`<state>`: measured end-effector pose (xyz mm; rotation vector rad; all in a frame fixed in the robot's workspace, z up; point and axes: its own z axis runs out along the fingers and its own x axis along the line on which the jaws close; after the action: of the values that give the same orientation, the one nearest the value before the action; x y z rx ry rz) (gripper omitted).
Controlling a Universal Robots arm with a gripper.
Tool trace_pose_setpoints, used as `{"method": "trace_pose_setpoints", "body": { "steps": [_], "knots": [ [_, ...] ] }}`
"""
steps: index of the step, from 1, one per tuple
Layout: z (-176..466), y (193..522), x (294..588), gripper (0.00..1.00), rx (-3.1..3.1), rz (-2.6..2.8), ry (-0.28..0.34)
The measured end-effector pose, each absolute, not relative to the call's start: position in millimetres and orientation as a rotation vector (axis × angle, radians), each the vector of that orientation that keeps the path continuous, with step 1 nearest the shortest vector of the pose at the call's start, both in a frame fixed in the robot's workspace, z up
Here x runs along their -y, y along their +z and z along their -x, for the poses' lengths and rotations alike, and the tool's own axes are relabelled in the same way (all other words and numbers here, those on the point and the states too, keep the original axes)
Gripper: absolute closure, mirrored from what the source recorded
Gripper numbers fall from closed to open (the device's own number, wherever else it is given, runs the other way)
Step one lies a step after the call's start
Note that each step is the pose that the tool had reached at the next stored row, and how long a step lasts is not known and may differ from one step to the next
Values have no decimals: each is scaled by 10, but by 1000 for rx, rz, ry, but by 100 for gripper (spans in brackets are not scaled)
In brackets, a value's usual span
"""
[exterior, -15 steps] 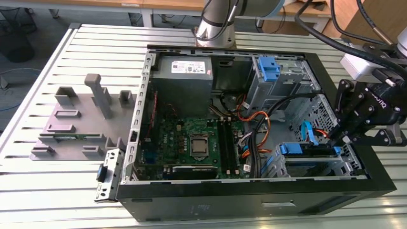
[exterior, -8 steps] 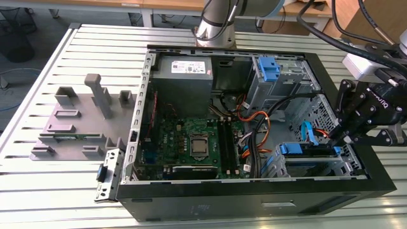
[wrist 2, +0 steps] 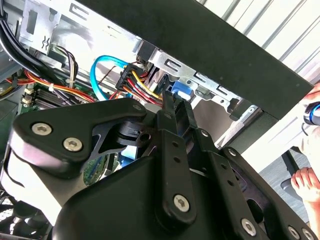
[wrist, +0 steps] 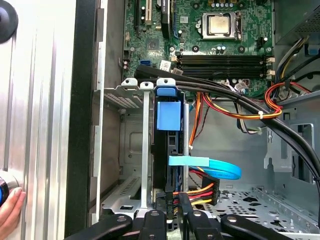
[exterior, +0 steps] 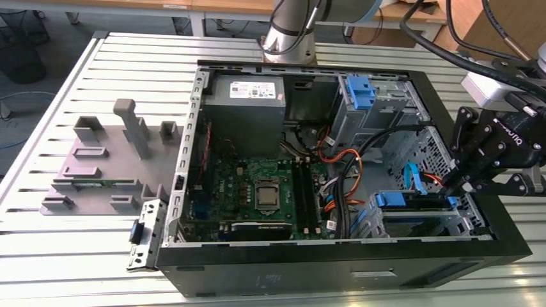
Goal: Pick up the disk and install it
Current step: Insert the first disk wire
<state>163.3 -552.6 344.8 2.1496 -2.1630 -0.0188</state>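
The disk (wrist: 161, 150) is sitting on edge in the drive cage (exterior: 418, 217) at about four o'clock inside the open computer case (exterior: 341, 265) on the desk (exterior: 51, 256), its blue rail tab (wrist: 168, 115) facing up in the first wrist view. The end effector (wrist: 172, 207) is pressing down at the disk's cabled end, fingers (wrist 2: 176, 107) drawn close together around its edge (orange and yellow wires (wrist: 202, 190) running just beside them). A person's hand (wrist: 9, 212) is resting near the case's outer wall.
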Motion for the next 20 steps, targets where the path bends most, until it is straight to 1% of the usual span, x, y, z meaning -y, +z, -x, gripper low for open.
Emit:
{"method": "trace_pose_setpoints", "body": {
  "steps": [10,11,12,20],
  "knots": [
    [-1635,3448,5526,76,2163,-2150,-19],
    [-1635,3448,5526,77,2163,-2150,-19],
    [-1635,3448,5526,84,2163,-2150,-19],
    [-1637,3448,5526,84,2163,-2150,-19]
  ]
}}
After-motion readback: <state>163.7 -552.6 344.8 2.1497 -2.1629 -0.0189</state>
